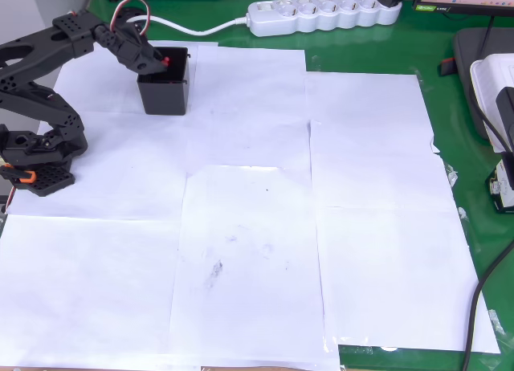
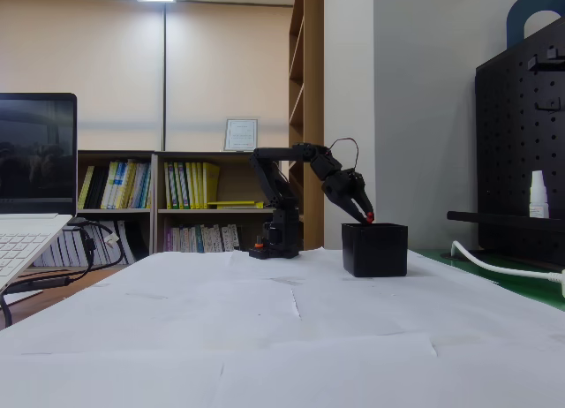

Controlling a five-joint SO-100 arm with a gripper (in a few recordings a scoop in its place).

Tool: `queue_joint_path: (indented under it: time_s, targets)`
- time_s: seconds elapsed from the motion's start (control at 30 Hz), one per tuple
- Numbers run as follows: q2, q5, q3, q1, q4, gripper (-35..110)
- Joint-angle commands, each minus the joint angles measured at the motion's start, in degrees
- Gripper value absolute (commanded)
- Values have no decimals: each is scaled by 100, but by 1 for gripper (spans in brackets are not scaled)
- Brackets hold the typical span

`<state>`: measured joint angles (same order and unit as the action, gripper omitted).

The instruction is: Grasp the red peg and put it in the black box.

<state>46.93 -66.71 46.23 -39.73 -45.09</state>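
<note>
- No brand, label or writing can be read anywhere: the framed sheet (image 2: pixel 240 134) on the bookshelf (image 2: pixel 190 200) is too small to make out, the book spines are a blur of colour, and the white bottle (image 2: pixel 538 194) on the black pegboard (image 2: pixel 521 152) shows no legible print.
- The gripper (image 1: pixel 161 63) hangs over the left rim of the black box (image 1: pixel 166 88) in the overhead view; in the fixed view the gripper (image 2: pixel 365 216) points down just above the box's top edge.
- The red peg (image 1: pixel 166 62) shows as a tiny red speck pinched at the gripper's tip; in the fixed view the red peg (image 2: pixel 369 219) sits just above the rim of the black box (image 2: pixel 375 249), not yet resting inside it.
- The jaws are closed on the peg, as far as the small red dot between them allows one to tell; its shape cannot be made out.
- The inside of the box is dark and partly covered by the gripper, so its contents cannot be seen.
- The box stands on white paper sheets (image 1: pixel 249 226) covering the green counter (image 1: pixel 450 130).
- A white power strip (image 1: pixel 325 13) lies along the far edge, its cable running toward the arm.
- A laptop (image 2: pixel 31 196) is cut off at the left edge of the fixed view, and devices at the right edge of the overhead view are cropped.
</note>
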Motion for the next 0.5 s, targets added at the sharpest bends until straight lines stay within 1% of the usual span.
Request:
queue_joint_path:
  time_s: [0.0, 0.03, 0.13, 0.23, 0.3, 0.47]
  targets:
    - [123, -35, 167, -62, 70, 0]
    - [123, -26, 167, -62, 88, 1]
    - [123, -44, 185, -62, 88, 19]
    - [141, 0, 246, -44, 105, 30]
    - [149, 18, 281, -44, 105, 34]
    - [97, 0, 316, -44, 105, 35]
